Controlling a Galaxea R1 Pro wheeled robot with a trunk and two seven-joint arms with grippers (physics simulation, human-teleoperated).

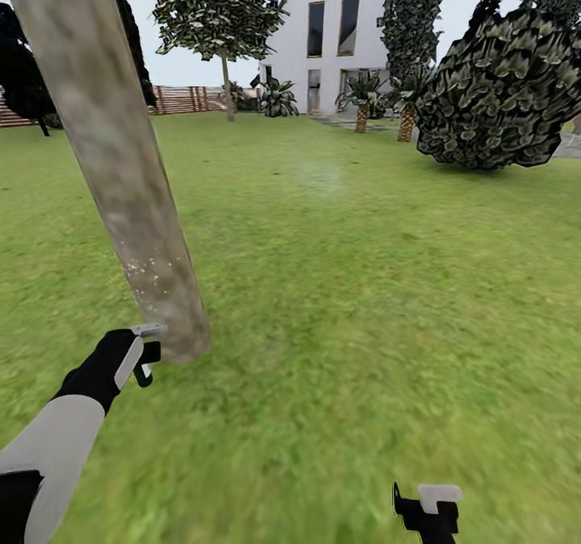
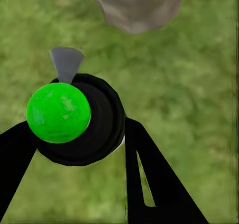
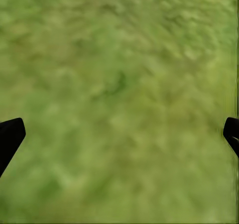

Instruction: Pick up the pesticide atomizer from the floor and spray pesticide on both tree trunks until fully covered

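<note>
A thick grey-tan tree trunk [image 1: 121,165] leans across the left of the head view, with pale pesticide specks [image 1: 149,274] on its lower part. My left gripper [image 1: 148,360] hangs just left of the trunk's base, shut on the pesticide atomizer [image 2: 82,122]. The atomizer is a dark round bottle with a bright green cap [image 2: 58,112] and a grey nozzle [image 2: 66,63] pointing towards the trunk base [image 2: 137,5]. A second tree [image 1: 227,84] stands far back by the fence. My right gripper [image 3: 119,134] is open over bare grass [image 3: 119,74], low at the right [image 1: 428,505].
A wide lawn [image 1: 347,286] stretches ahead to a white house [image 1: 335,35]. A large dark bush [image 1: 500,92] stands at the right, short palms [image 1: 361,100] are near the house, and a brown slat fence [image 1: 181,98] runs along the back left.
</note>
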